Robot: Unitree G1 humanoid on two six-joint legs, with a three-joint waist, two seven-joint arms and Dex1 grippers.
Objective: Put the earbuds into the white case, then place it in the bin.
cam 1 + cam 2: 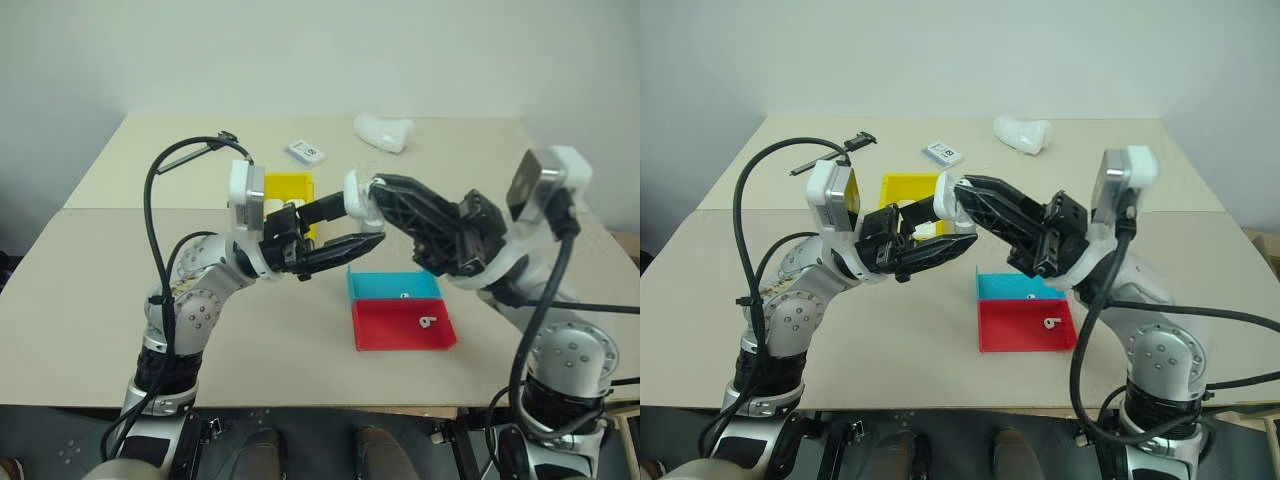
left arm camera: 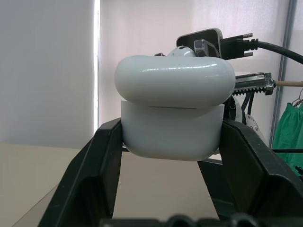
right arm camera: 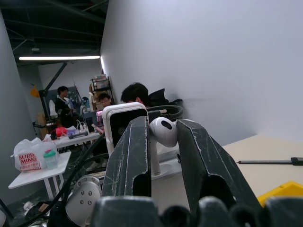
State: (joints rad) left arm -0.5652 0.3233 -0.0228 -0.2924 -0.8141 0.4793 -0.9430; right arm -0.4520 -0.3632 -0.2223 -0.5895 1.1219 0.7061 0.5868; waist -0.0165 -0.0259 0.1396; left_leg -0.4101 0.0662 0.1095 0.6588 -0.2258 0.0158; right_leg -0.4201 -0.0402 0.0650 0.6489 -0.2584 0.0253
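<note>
A: Plain white wall behind, beige bench (image 1: pixel 90 290) below. What are the end effectors doing?

B: Both are raised above the bench's middle, tips meeting. The left end effector (image 2: pixel 173 137) is clamped on the white case (image 2: pixel 173 113); the left wrist view shows the lid lifted a little off the body, with the case's long axis running across from one finger to the other. The right end effector (image 3: pixel 163 135) pinches an earbud (image 3: pixel 164 131) between its fingers, rounded head toward the fingertips, stem running back down along them.

A: Do the head views show that?

B: They show only a white blob where the two end effectors meet; the earbud and the lid gap read clearly in the wrist views alone. The right wrist view also shows people seated at desks far behind.

A: And the containers?

B: The bin (image 1: pixel 290 186) sits behind the left end effector, toward the far edge; its contents are mostly hidden. The blue tray (image 1: pixel 392 285) holds a tiny white piece (image 1: pixel 404 295), the red tray (image 1: pixel 402 325) just in front of it holds another earbud (image 1: pixel 427 321). A lumpy white object (image 1: pixel 384 132) and a small card (image 1: pixel 305 152) lie near the far edge.
</note>
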